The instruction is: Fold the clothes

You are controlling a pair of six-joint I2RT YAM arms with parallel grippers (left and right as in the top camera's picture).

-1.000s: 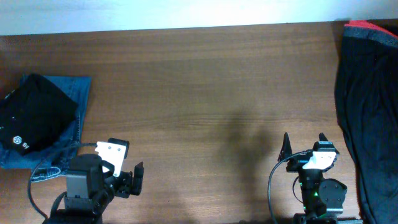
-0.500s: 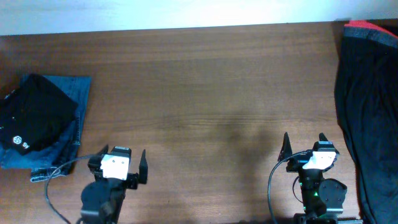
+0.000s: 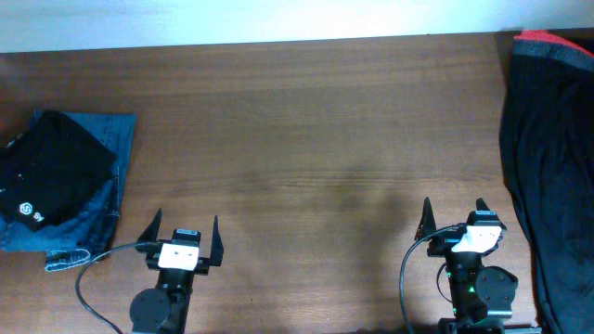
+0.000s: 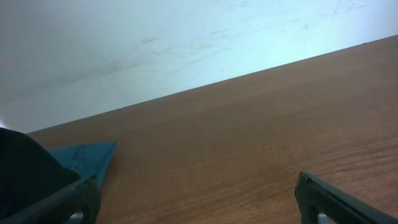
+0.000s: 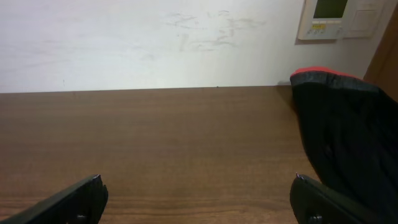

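A folded black garment with small white logo prints [image 3: 51, 176] lies on folded blue denim jeans [image 3: 109, 139] at the table's left edge; both show at the lower left of the left wrist view, the black piece [image 4: 22, 171] and the jeans [image 4: 84, 155]. A wide black piece with a red band [image 3: 548, 158] lies heaped along the right edge, and shows in the right wrist view [image 5: 348, 137]. My left gripper [image 3: 183, 229] is open and empty near the front edge, right of the jeans. My right gripper [image 3: 454, 211] is open and empty, just left of the black heap.
The brown wooden table [image 3: 306, 130] runs back to a white wall [image 5: 155, 37]. A wall control panel [image 5: 339, 17] hangs at the upper right of the right wrist view.
My left arm has moved a little forward and turned to point straight ahead. The right arm has not moved.
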